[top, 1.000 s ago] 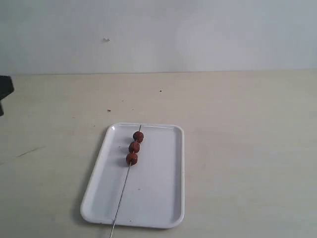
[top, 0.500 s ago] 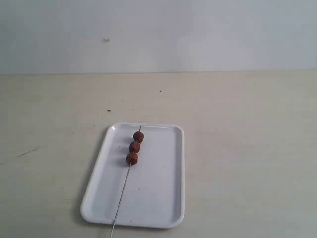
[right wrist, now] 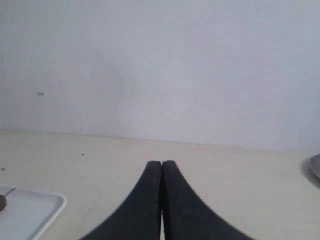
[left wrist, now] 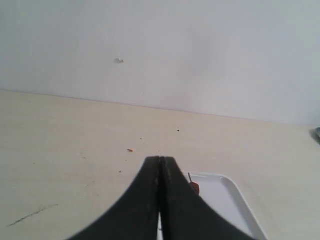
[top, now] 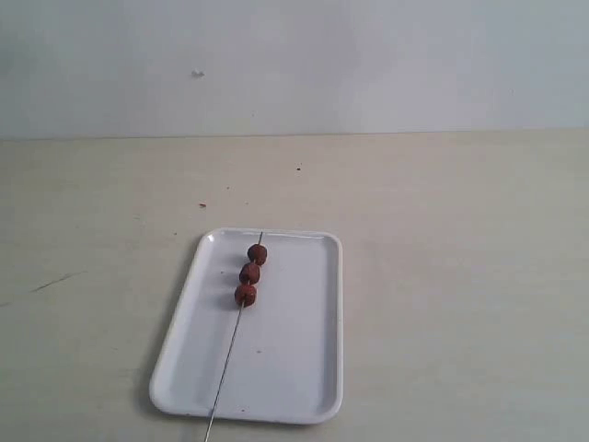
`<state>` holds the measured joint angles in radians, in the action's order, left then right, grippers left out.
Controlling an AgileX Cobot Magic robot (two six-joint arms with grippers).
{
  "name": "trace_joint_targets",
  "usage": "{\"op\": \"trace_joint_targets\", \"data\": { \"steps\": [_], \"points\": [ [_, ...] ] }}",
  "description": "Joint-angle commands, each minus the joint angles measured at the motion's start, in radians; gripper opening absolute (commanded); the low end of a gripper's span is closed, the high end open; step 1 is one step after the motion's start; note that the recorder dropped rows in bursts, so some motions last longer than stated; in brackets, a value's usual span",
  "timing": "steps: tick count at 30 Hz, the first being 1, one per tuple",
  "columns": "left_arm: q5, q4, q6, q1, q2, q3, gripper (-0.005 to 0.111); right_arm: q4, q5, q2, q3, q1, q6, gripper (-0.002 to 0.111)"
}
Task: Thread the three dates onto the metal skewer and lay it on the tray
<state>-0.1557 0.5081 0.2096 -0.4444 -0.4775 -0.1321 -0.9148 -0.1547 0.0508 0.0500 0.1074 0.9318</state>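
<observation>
The white tray lies on the table. Three dark reddish-brown dates sit in a row on the thin metal skewer, which lies lengthwise on the tray with its near end past the front rim. Neither gripper shows in the exterior view. In the left wrist view my left gripper is shut and empty, with the tray and one date just beyond it. In the right wrist view my right gripper is shut and empty, the tray's corner off to one side.
A pale wooden table runs back to a plain white wall. Small dark specks lie on the table beyond the tray. A grey curved edge of some object shows in the right wrist view.
A dark arm part at the left edge of the exterior view one second ago has gone out of view. The tray, skewer and dates have not moved.
</observation>
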Motion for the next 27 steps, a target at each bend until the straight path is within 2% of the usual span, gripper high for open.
{"op": "trace_joint_targets", "data": {
  "steps": [1,7,12,14,16,18,21,23,27],
  "points": [
    [-0.006,0.001,-0.005,-0.005,0.005,0.006,0.000,-0.020,0.060,-0.051,-0.050,0.009,0.010,0.000],
    [-0.006,0.001,-0.005,-0.005,0.005,0.006,0.000,-0.029,0.059,-0.051,-0.050,0.009,-0.006,0.000],
    [-0.006,0.001,-0.005,-0.005,0.005,0.006,0.000,0.009,0.059,-0.051,-0.050,0.009,-0.096,0.000],
    [-0.006,0.001,-0.005,-0.005,0.005,0.006,0.000,0.217,0.036,-0.051,-0.050,0.009,-0.273,0.000],
    [-0.006,0.001,-0.005,-0.005,0.005,0.006,0.000,0.541,0.026,-0.051,-0.050,0.009,-0.570,0.000],
    [-0.006,0.001,-0.005,-0.005,0.005,0.006,0.000,0.754,0.030,-0.051,-0.050,0.009,-0.910,0.000],
    [-0.006,0.001,-0.005,-0.005,0.005,0.006,0.000,0.804,0.030,-0.051,-0.050,0.009,-1.183,0.000],
    [-0.006,0.001,-0.005,-0.005,0.005,0.006,0.000,0.804,0.030,-0.051,-0.050,0.009,-1.276,0.000],
    [-0.006,0.001,-0.005,-0.005,0.005,0.006,0.000,0.804,0.030,-0.051,-0.050,0.009,-1.300,0.000]
  ]
}}
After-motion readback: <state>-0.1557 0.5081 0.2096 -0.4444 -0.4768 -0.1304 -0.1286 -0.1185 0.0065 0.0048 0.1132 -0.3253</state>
